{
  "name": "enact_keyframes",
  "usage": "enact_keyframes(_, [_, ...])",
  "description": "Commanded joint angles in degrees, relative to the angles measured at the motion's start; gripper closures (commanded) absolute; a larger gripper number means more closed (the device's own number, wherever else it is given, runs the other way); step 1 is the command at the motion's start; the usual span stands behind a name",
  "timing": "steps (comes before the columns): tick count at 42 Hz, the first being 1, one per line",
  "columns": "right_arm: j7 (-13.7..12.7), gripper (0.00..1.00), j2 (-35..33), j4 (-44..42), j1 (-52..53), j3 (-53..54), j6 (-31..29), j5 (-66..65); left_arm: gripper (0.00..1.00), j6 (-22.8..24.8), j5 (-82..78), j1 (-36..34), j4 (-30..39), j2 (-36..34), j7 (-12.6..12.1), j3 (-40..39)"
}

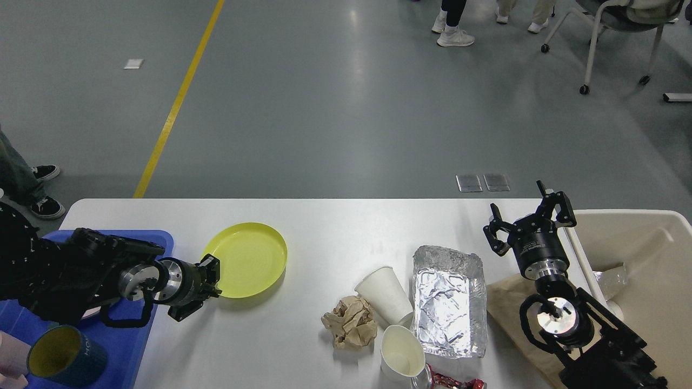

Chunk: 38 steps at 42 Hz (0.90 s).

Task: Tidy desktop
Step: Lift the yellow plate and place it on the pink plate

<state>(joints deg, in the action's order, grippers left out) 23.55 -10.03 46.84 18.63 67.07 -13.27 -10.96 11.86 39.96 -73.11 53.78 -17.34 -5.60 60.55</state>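
Note:
The white desktop (324,227) fills the lower part of the head view. A yellow plate (250,258) lies at its left. My left gripper (212,276) is shut on the plate's near-left rim, and the plate looks slightly tipped, with a shadow under its near edge. At the right, my right gripper (529,215) stands open and empty above the table's far right edge. Near the front middle lie a crumpled brown paper ball (350,322), two white paper cups (385,294) (401,354), a foil tray (447,308) and a red wrapper (454,382).
A blue tray (130,346) at the left front holds a dark cup with a yellow inside (64,356). A beige bin (643,259) stands at the right with a clear wrapper inside. Brown paper (505,302) lies beside the foil tray. People's feet and a chair stand on the floor beyond.

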Motion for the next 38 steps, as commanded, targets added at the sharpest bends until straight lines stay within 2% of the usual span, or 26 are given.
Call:
enact_keyframes(1, [0.00,0.00,0.01,0.00,0.09,-0.01,0.00,-0.03,1.00,4.31,-0.23,-6.94,4.75,-1.11,-1.34,4.83])
enact_keyframes(9, [0.00,0.00,0.01,-0.09,0.09,-0.01,0.00,-0.03,1.00,10.02,-0.50,-23.38,15.38,-5.42,-1.34,13.71])
enact_keyframes(17, [0.00,0.00,0.01,-0.09,0.09,-0.01,0.00,-0.03,1.00,10.64,-3.48,-37.53,24.79,-5.07,-1.43,21.53])
enact_keyframes(25, [0.00,0.00,0.01,-0.09,0.09,-0.01,0.00,-0.03,1.00,12.40,-8.32,-50.72,34.28,-4.81,-0.81,25.58])
enact_keyframes(29, [0.00,0.00,0.01,-0.09,0.09,-0.01,0.00,-0.03,1.00,14.24,-8.50,-53.01,34.99,-4.98,-0.64,27.08])
enact_keyframes(38, [0.00,0.00,-0.08,0.00,0.09,-0.01,0.00,-0.03,1.00,15.47,-8.76,-53.02,34.64,-7.09,-0.20,28.40])
